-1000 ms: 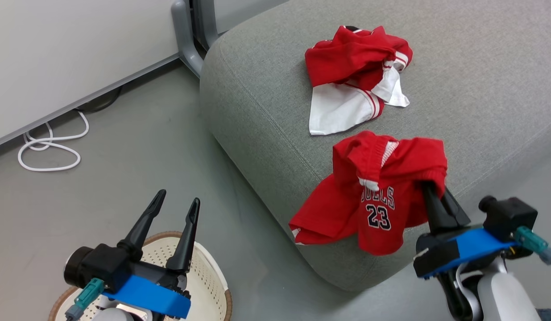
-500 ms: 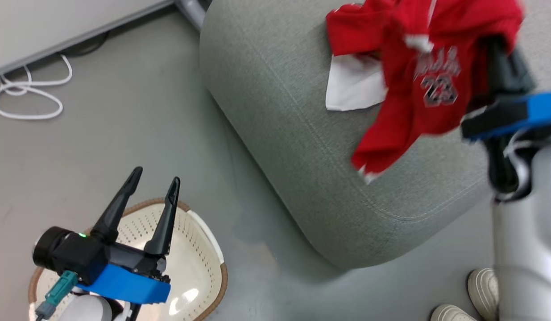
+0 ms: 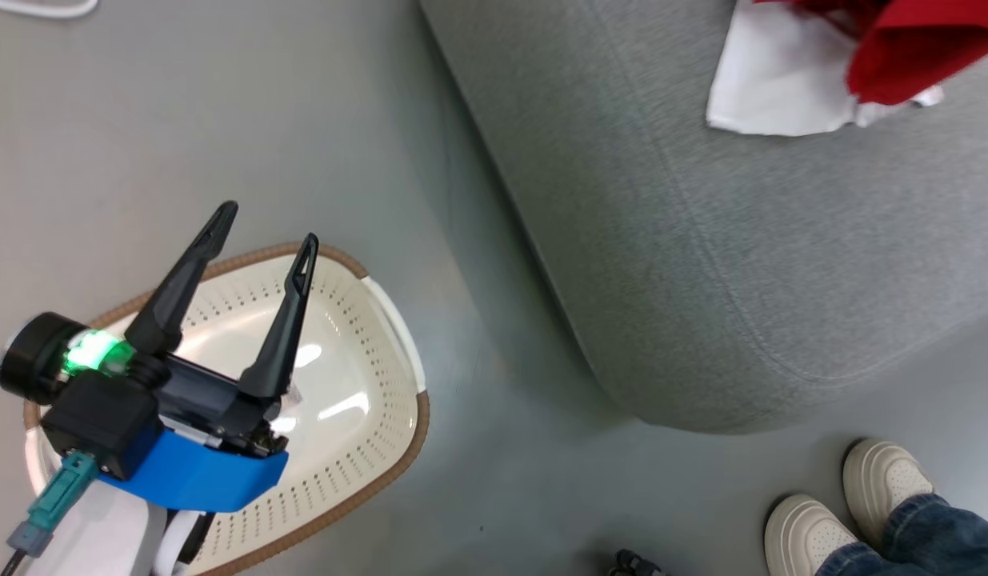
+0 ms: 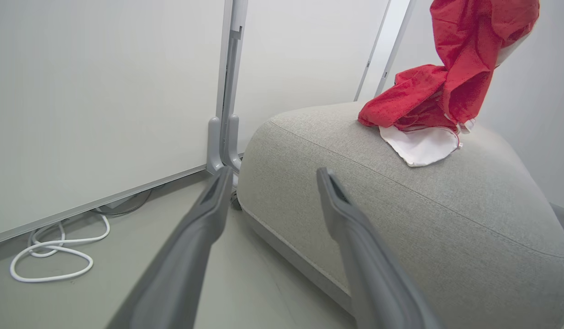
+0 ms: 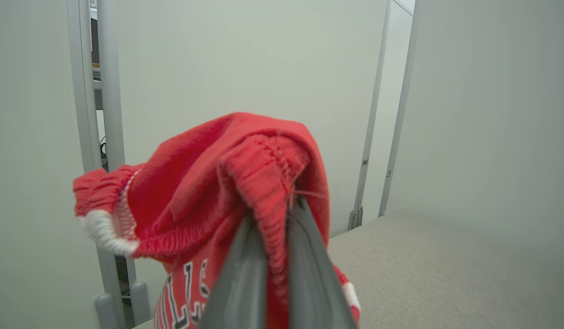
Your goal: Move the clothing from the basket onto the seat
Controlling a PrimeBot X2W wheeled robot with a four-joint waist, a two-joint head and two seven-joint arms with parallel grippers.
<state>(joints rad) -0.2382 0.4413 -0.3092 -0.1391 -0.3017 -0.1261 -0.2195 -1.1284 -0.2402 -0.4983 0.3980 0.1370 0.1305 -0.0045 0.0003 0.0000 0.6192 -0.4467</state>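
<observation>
My left gripper (image 3: 267,225) hangs open over the cream basket (image 3: 418,416), with nothing between its fingers. What I see of the basket's inside holds no cloth. The grey seat (image 3: 702,240) fills the upper right. On it lies a red and white garment (image 3: 774,80). The red jersey (image 3: 918,48) hangs partly over it at the top edge. In the right wrist view my right gripper (image 5: 275,214) is shut on the jersey (image 5: 208,183), bunched over the fingertips above the seat (image 5: 446,274). In the left wrist view the jersey (image 4: 469,55) dangles above the garment (image 4: 409,105) on the seat (image 4: 423,205), beyond my open left gripper (image 4: 275,172).
A person's white shoes (image 3: 846,512) stand on the grey floor by the seat's near corner. White partition panels (image 4: 103,91) with a grey post (image 4: 224,137) rise behind the seat. A coiled white cable (image 4: 53,260) lies at their foot.
The head camera has tilted down toward the basket. My right gripper has lifted the jersey from the seat's front edge up over the other garment. The left gripper stays open.
</observation>
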